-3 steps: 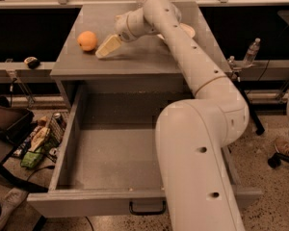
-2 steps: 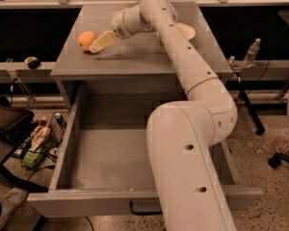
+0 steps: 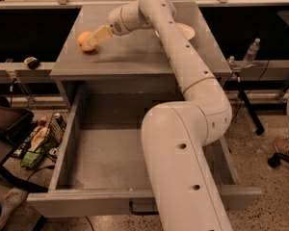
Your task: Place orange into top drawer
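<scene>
Since the orange [image 3: 83, 40] sits upper left of frame on the grey worktop [image 3: 135, 61], near its left edge, the gripper [image 3: 93, 37] reaches in from the right and overlaps the fruit's right side; cannot tell whether the jaws are apart or clamped. The top drawer [image 3: 103, 153] stands wide open at lower centre, its visible floor bare, so there is room for a drop. The arm's bulk hides its right half. A white bowl [image 3: 189, 31] sits upper right, well apart.

Cream gripper [image 3: 92, 40] at orange [image 3: 81, 39] (grey drawer [image 3: 111, 158])
</scene>
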Available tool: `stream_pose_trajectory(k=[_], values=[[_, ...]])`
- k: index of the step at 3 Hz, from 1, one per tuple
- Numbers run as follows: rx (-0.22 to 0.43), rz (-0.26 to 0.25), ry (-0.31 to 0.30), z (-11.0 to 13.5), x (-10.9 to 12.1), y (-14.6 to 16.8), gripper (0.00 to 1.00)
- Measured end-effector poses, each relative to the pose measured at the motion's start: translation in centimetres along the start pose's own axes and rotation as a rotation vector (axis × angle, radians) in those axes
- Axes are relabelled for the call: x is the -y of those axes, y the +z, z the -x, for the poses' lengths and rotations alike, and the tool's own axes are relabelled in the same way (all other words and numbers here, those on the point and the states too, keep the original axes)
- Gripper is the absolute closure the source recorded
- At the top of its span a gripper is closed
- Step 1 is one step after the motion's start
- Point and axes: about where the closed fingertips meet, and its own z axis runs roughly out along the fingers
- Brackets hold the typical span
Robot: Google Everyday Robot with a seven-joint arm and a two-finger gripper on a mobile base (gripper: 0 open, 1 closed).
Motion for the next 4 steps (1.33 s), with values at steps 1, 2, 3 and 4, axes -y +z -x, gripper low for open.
stream_pose_trajectory(k=[1, 2, 3, 4], values=[[0.018, 0.014, 0.01, -0.7, -0.4, 0.5, 0.0], [0.017, 0.036, -0.002, -1.3, -1.5, 1.6, 0.0], [0.063, 0.068, -0.021, -0.2, -3.0, 2.5, 0.03], [0.096, 0.082, -0.032, 0.9, -3.9, 2.8, 0.26]])
